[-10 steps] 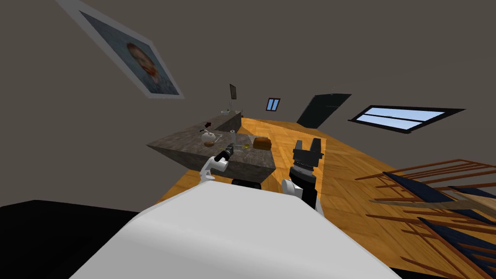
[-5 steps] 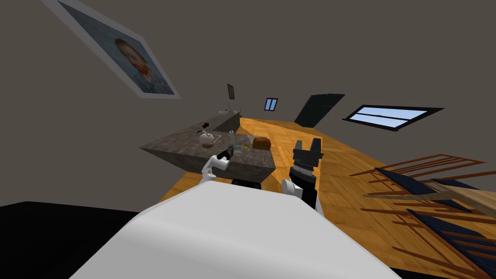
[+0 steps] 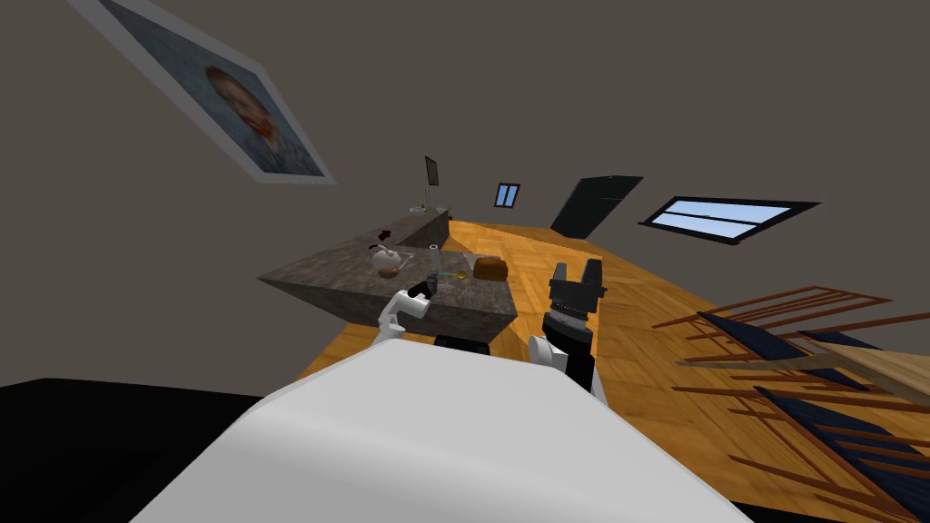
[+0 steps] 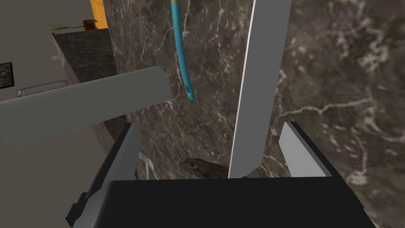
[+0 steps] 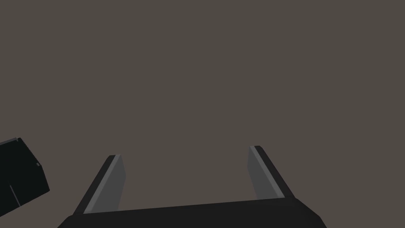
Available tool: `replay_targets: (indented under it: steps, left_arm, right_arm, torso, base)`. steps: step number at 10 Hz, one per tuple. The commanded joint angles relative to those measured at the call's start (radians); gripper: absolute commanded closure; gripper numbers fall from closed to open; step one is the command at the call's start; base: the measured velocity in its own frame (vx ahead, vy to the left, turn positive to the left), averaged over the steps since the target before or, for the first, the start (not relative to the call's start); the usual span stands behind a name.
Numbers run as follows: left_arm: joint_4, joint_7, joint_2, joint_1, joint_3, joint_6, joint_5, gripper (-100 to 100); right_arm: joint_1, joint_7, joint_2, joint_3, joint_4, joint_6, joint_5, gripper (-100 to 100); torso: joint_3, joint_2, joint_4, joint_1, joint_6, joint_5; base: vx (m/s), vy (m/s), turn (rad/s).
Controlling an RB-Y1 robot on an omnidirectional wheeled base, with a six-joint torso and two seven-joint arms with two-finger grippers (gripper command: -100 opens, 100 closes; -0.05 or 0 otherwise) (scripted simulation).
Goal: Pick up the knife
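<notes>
2 grippers stand released. The right gripper (image 5: 185, 152) idles raised beside the tabletop (image 4: 336, 79). The left gripper (image 4: 210, 126) hangs over that dark marbled top, fingers (image 4: 126, 154) straddling the knife (image 4: 257, 79), whose long grey blade lies nearer 1 finger, touching neither. Over the last second my view has turned slightly right and this hand has barely shifted, so the approach looks settled: lower, then close. Beyond lie a grey paper roll (image 4: 87, 103) and a teal handle (image 4: 180, 51).
</notes>
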Motion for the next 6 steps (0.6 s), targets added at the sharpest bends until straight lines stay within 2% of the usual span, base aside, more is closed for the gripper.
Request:
replay_targets:
  steps: [1,3,4,5,6]
  left_arm:
    - [0.033,-0.004,-0.005,-0.008,0.006,-0.024,0.001,-100]
    - [0.059,-0.007,-0.01,-0.015,0.01,-0.044,0.002,-100]
    - [0.048,-0.006,-0.01,-0.013,0.008,-0.033,-0.001,-100]
    - [0.05,-0.006,-0.011,-0.013,0.008,-0.036,-0.001,100]
    - [0.05,-0.006,-0.011,-0.013,0.008,-0.036,-0.001,100]
  right_arm:
    - [0.0,0.0,0.0,0.0,0.0,0.0,0.0,0]
    - [0.0,0.0,0.0,0.0,0.0,0.0,0.0,0]
    - [0.0,0.0,0.0,0.0,0.0,0.0,0.0,0]
    - [0.0,0.0,0.0,0.0,0.0,0.0,0.0,0]
    - [0.0,0.0,0.0,0.0,0.0,0.0,0.0,0]
  torso:
    - [0.0,0.0,0.0,0.0,0.0,0.0]
    - [0.0,-0.001,0.0,-0.001,0.0,0.0]
    - [0.0,0.0,0.0,-0.001,0.0,0.0]
    - [0.0,0.0,0.0,0.0,0.0,0.0]
    - [0.0,0.0,0.0,0.0,0.0,0.0]
  base:
    - [0.006,-0.005,0.014]
    - [0.005,-0.007,0.021]
    - [0.0,0.0,0.0]
    - [0.0,0.0,0.0]
    - [-0.007,-0.002,0.004]
